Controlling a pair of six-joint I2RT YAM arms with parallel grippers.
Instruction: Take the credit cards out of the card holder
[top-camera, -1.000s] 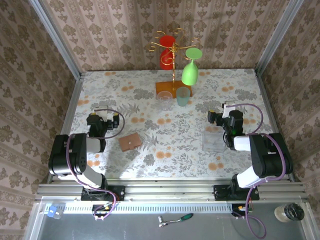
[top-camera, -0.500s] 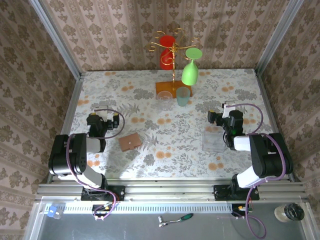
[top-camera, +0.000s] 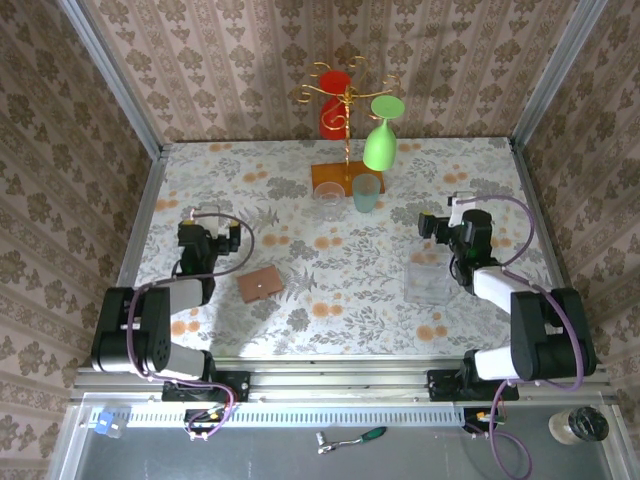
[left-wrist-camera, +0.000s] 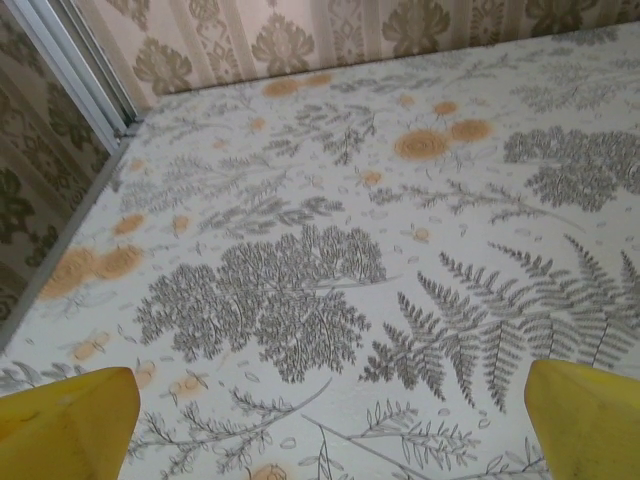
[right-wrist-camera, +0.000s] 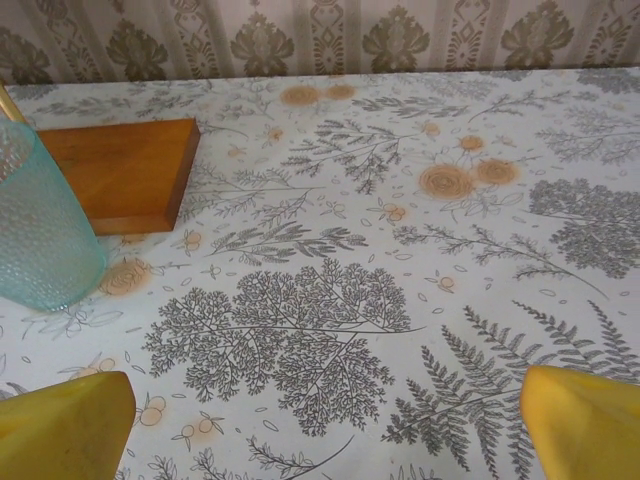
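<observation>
The card holder is a small brown wallet lying shut and flat on the flowered tablecloth, left of the middle. The credit cards are hidden. My left gripper hovers just left of and beyond the wallet, apart from it. In the left wrist view the left gripper is open, its yellow fingertips wide over bare cloth. My right gripper is at the right side, far from the wallet. The right gripper is also open over bare cloth, with nothing between its fingertips.
A clear plastic tray lies near my right arm. At the back stand a gold rack on an orange-brown base with a hanging green wine glass, a red cup, a teal tumbler and a clear glass. Patterned walls close three sides.
Both arms have lifted their grippers a little, with hardly any sideways movement. The wallet has not moved. Both grippers stay open.
</observation>
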